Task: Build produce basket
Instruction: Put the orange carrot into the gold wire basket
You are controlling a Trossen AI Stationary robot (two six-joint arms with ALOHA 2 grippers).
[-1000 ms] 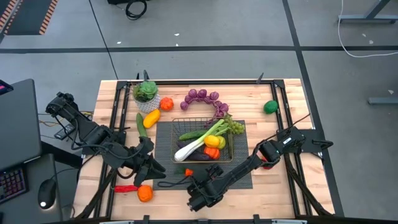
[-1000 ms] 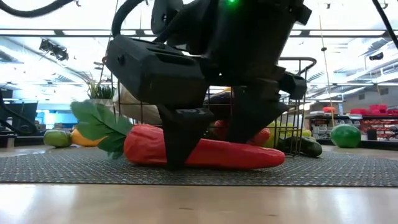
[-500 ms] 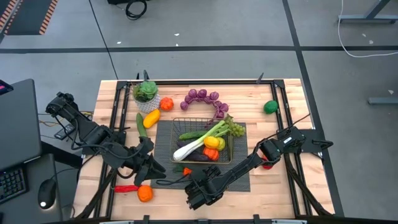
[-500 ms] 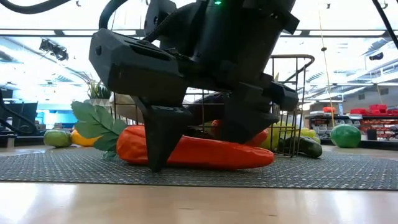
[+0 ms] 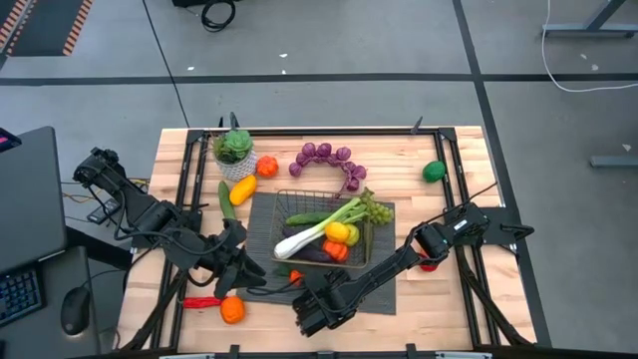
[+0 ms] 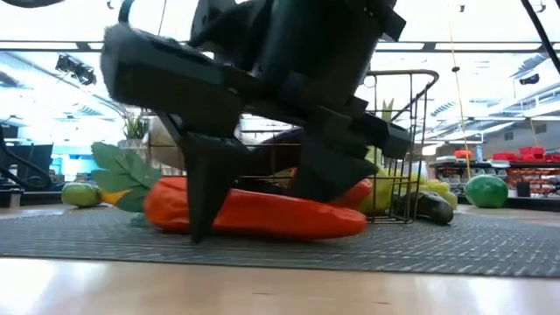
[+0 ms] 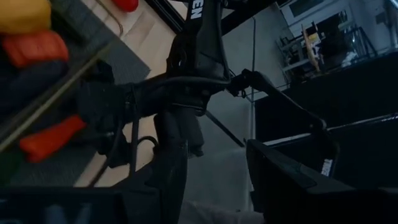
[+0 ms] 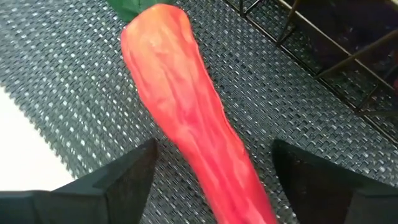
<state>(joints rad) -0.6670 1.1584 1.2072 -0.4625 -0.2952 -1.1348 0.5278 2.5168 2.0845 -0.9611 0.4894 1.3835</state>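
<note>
An orange carrot (image 8: 186, 124) with green leaves lies on the dark ribbed mat (image 5: 261, 224), just in front of the wire basket (image 5: 282, 195). The basket holds a leek (image 5: 319, 227), peppers, an eggplant and green grapes. My right gripper (image 8: 214, 149) is open and slants down over the carrot (image 6: 262, 214), one finger on each side of its middle. My left gripper (image 5: 249, 267) hangs open above the mat's near left corner with nothing between its fingers (image 7: 168, 180). My right gripper comes from above, slanting down, its fingers across the carrot. The near fingertip (image 6: 194, 234) stands on the mat in front of the carrot; the other is behind it. I cannot tell whether either finger touches the carrot.
A potted plant (image 5: 234, 155), an orange (image 5: 266, 167), purple grapes (image 5: 329, 157) and a green apple (image 5: 433, 172) sit along the far side. A cucumber (image 5: 226, 199) lies left of the mat. A red pepper (image 5: 199, 302) and an orange fruit (image 5: 232, 310) lie near the front left.
My right gripper has tipped further over and drifted toward the table's left edge. The carrot, the mat and the basket on it have slid a little the same way.
</note>
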